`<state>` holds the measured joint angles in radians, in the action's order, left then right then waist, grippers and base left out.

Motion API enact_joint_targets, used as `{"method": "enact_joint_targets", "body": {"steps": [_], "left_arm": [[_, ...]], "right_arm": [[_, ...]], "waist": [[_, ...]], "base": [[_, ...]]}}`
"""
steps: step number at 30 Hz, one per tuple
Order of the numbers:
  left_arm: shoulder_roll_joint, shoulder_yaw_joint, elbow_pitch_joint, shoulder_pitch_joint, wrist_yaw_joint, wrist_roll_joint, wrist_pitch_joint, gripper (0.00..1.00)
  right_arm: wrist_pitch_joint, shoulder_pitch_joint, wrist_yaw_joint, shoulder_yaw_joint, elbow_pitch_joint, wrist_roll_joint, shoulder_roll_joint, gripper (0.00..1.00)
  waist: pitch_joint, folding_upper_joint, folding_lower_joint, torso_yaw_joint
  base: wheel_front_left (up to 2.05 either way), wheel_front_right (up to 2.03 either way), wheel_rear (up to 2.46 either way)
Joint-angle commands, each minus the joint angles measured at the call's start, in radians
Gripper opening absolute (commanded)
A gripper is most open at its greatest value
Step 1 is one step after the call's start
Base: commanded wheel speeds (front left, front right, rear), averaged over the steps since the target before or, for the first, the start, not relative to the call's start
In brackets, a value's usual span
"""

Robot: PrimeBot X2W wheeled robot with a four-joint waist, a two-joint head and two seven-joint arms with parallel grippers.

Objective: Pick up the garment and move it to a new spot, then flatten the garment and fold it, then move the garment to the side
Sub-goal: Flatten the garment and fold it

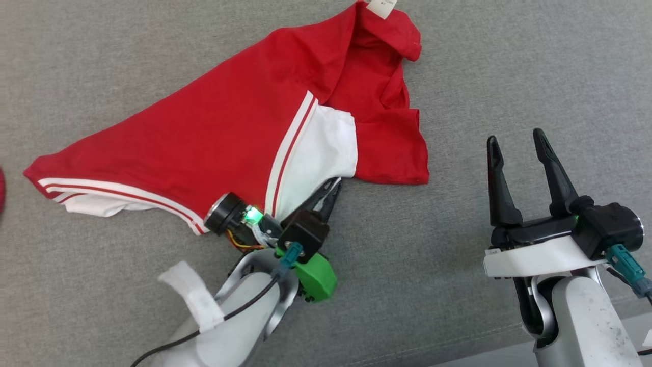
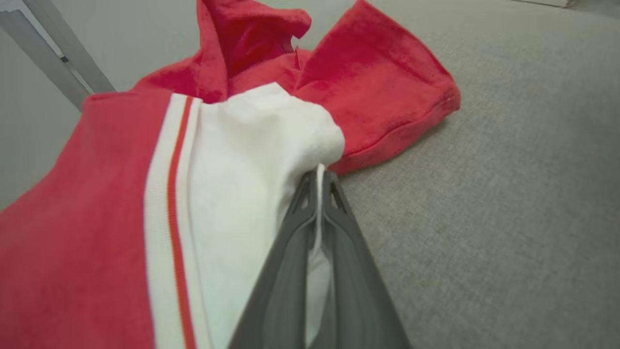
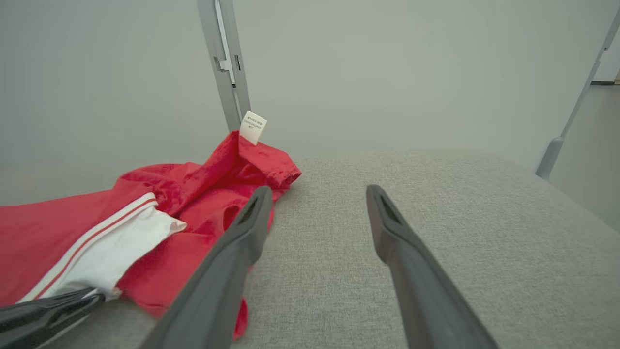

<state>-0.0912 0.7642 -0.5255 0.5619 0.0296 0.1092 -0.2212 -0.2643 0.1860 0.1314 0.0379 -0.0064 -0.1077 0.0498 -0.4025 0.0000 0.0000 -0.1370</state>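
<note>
One grey upholstered surface (image 1: 509, 76) carried one red garment (image 1: 204, 132), crumpled and spread from nine to twelve o'clock in the head view, and a second red item, just showing at the far left. The left gripper (image 1: 328, 189), at six o'clock, was clenched on the edge of the garment's white panel (image 1: 316, 153). The right gripper (image 1: 515, 137), at four o'clock, stood released, well apart from the cloth. Judgement: the pinch looked shallow. Lift slowly, and let the right gripper take the red hem (image 1: 392, 178) so the cloth carries evenly. Count: two grippers, one sewn label (image 1: 382, 6).
</note>
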Motion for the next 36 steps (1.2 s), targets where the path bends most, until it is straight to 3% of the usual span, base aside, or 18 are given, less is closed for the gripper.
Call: {"method": "enact_joint_targets", "body": {"steps": [1,5,11,17,23,28,36], "left_arm": [[-0.024,-0.022,0.051,-0.024,0.017,0.013,-0.009,0.00],[-0.103,-0.086,0.230,-0.091,0.070,0.045,0.000,0.00],[-0.195,-0.164,0.436,-0.156,0.131,0.065,0.031,0.00],[-0.242,-0.209,0.507,-0.176,0.165,0.073,0.038,0.00],[-0.258,-0.215,0.532,-0.162,0.171,0.066,0.037,0.00],[-0.256,-0.207,0.538,-0.151,0.175,0.061,0.034,0.00],[-0.257,-0.192,0.541,-0.136,0.171,0.052,0.036,0.00]], "right_arm": [[0.000,0.002,-0.001,0.004,-0.009,-0.021,0.001,1.00],[0.000,0.036,-0.001,0.002,0.014,-0.101,0.002,1.00],[0.000,0.138,-0.001,0.052,0.160,-0.356,0.024,1.00],[0.014,0.298,-0.001,0.199,0.320,-0.820,0.158,1.00],[0.132,0.403,-0.001,0.237,0.343,-1.202,0.282,1.00],[0.202,0.446,-0.001,0.231,0.358,-1.352,0.334,1.00],[0.266,0.490,-0.001,0.203,0.386,-1.465,0.347,1.00]], "waist": [[0.010,0.0000,0.0000,0.029],[0.012,0.0000,0.0000,0.074],[0.005,0.0000,0.0000,0.131],[-0.015,0.0000,0.0000,0.166],[-0.047,0.0000,0.0000,0.195],[-0.072,0.0000,0.0000,0.220],[-0.101,0.0000,0.0000,0.244]], "base": [[0.00,0.00,0.00],[0.00,0.00,0.00],[0.00,0.00,0.00],[0.00,0.00,0.00],[0.00,0.00,0.00],[0.00,0.00,0.00],[0.00,0.00,0.00]]}}
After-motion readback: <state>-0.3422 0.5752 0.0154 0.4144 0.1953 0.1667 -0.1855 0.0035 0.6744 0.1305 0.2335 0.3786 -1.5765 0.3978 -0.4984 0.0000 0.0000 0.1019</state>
